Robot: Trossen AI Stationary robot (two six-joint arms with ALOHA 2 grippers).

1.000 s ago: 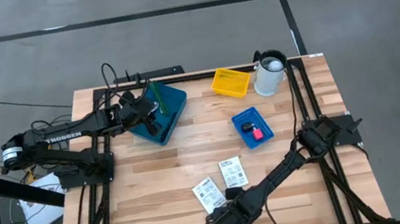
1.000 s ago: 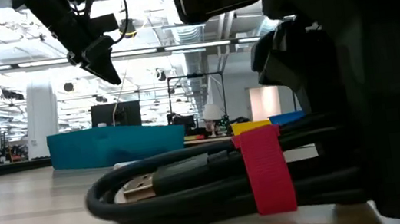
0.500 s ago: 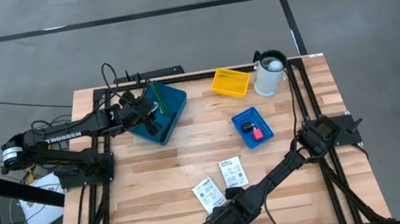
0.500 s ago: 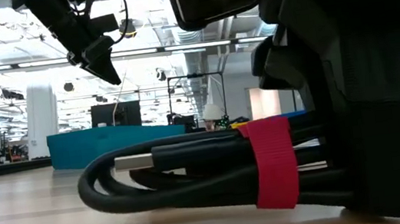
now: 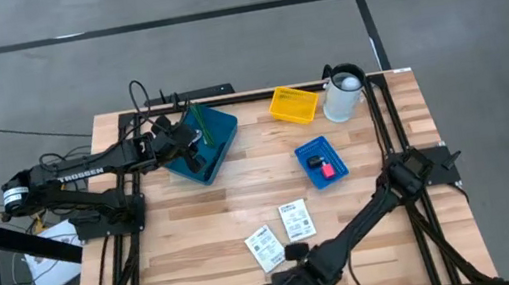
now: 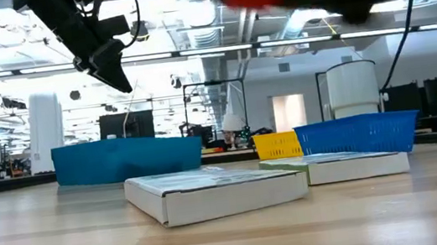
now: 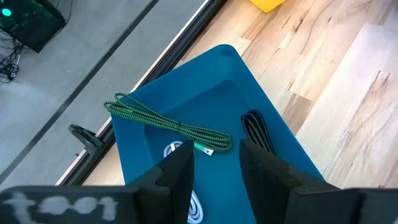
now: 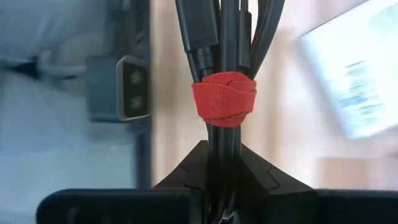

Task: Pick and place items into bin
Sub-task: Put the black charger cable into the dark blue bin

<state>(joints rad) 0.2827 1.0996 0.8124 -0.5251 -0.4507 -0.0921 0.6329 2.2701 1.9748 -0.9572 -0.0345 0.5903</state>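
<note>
Right gripper (image 8: 219, 163): fingers pinched on a coiled black cable bundle bound with a red fabric strap (image 8: 224, 99), at the bottom centre of the high view.
Left gripper (image 7: 214, 163): fingers spread and holding nothing, hovering over the teal plastic bin (image 5: 202, 142) at the upper left of the high view.
What changed: a second ago the cable bundle lay on the light wooden table (image 5: 196, 222), filling the low view; now it is lifted, and only a red and dark blur crosses the top edge of that view. The jaws have closed on it meanwhile.
Newly visible: two white printed card boxes (image 6: 215, 189) in the lower middle of the low view, with the teal bin, a yellow tray (image 5: 293, 104) and a small blue basket (image 5: 322, 163) behind them.
Bin contents: a green braided cord (image 7: 168, 121), a black coiled cord (image 7: 255, 127) and a white cord partly hidden by the left fingers.
Other items: a small red-pink piece (image 5: 325, 166) in the blue basket, right of centre; a white cylindrical jug (image 5: 342, 93) at the upper right.
Meaning for the task: the pick looks done, so the next stage is likely the carry across to the teal bin.
Risk: the left arm hangs over the bin, so the drop may be crowded.
Left to do: the card boxes, at least.
</note>
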